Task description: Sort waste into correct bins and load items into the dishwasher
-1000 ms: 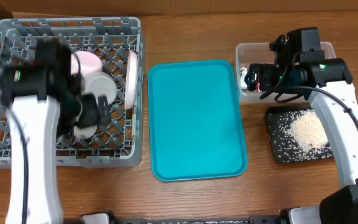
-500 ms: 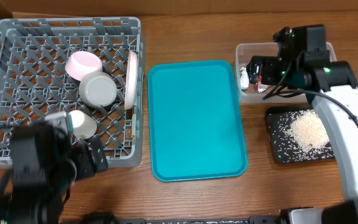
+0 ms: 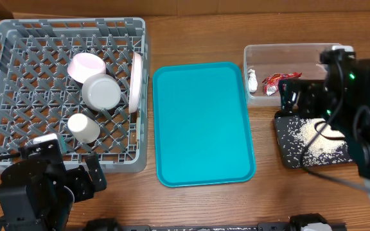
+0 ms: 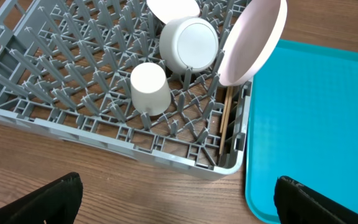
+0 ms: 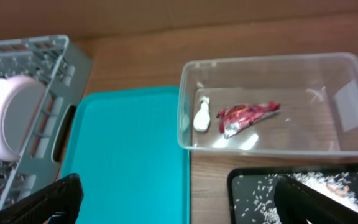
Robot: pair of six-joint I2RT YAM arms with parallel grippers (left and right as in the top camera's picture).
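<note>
As the overhead sees it: rack [image 3: 69,24] holds plate [image 3: 135,80], pink bowl [image 3: 85,64], grey bowl [image 3: 101,92], cup [image 3: 82,127]; rice [image 3: 320,138] on black tray [image 3: 288,154].
Left wrist: my left gripper [image 4: 180,200] gapes wide, empty, near rack's edge; chopsticks [image 4: 226,121] in rack beside plate.
Right wrist: my right gripper [image 5: 179,199] gapes wide, empty; wrapper [image 5: 247,115], tissue [image 5: 201,117] lie in tub [image 5: 185,93].

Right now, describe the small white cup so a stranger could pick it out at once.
Find the large grey dish rack at the table's left. Among its pegs sits a cluster of dishes; the small white cup is the frontmost piece, in front of the grey-green bowl. Unlike that bowl, the pink bowl and the plate standing on edge, it is narrow and tumbler-shaped.
</note>
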